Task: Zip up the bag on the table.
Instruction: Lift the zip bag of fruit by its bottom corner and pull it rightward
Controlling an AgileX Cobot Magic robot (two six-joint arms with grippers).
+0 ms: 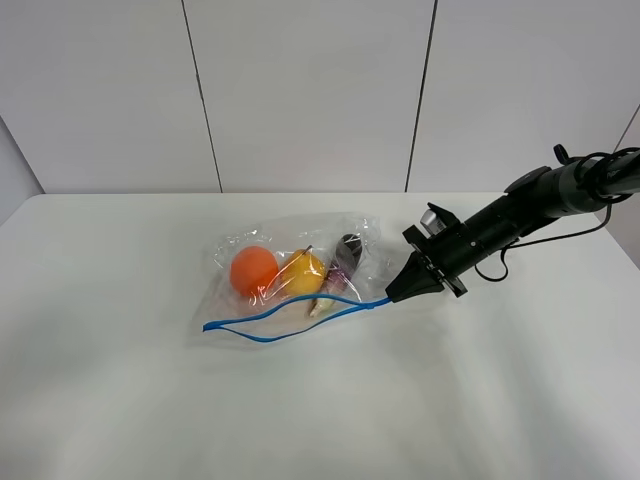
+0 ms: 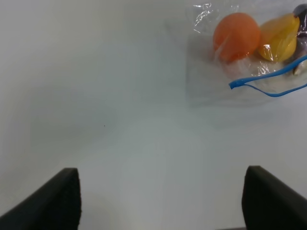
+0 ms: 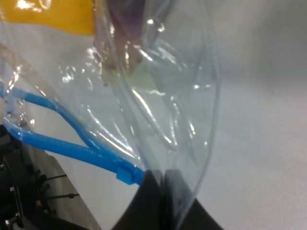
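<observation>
Between the closed right jaws, the blue-strip corner of the bag (image 1: 232,300)

Glossy crinkly plastic bag (image 1: 300,270), matte table (image 1: 120,400)

bag (image 1: 238,312) central on table (image 1: 120,400), three items (image 1: 254,270) inside; right pincer (image 1: 391,297) at bag's right end

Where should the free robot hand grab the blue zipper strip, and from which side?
Probably its left end, coming from the left: there the blue strip pokes out clear of the orange fruit, and the right gripper pinches the other end.
</observation>
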